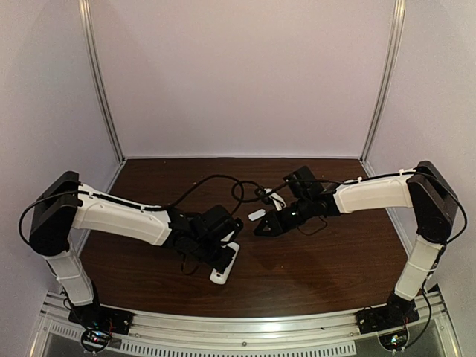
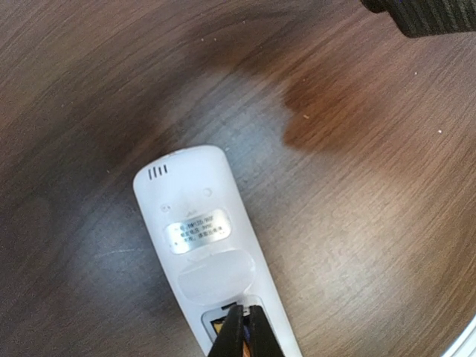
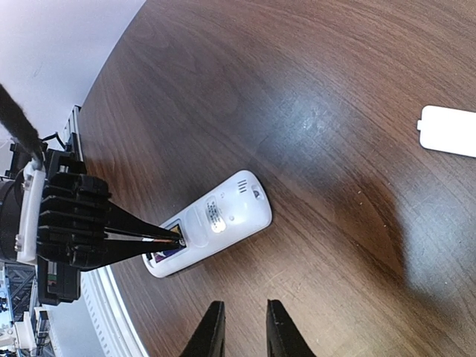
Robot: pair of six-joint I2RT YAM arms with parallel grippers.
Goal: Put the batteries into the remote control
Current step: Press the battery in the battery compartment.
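Remote control (image 3: 219,219) is lying back-up on table (image 3: 312,89), battery bay uncovered. Left gripper (image 2: 245,316) is reaching into bay, fingers pressing together, beside orange battery (image 2: 217,321) sitting inside. Right gripper (image 3: 245,305) is hovering nearby, fingers slightly apart, gripping nothing. White cover (image 3: 448,130) is lying well apart.

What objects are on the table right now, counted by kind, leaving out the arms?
White remote control, lying back up with its bay open: 1
Loose white cover piece: 1
Orange battery, seen in the bay: 1 (any more there are hidden)
Total: 3
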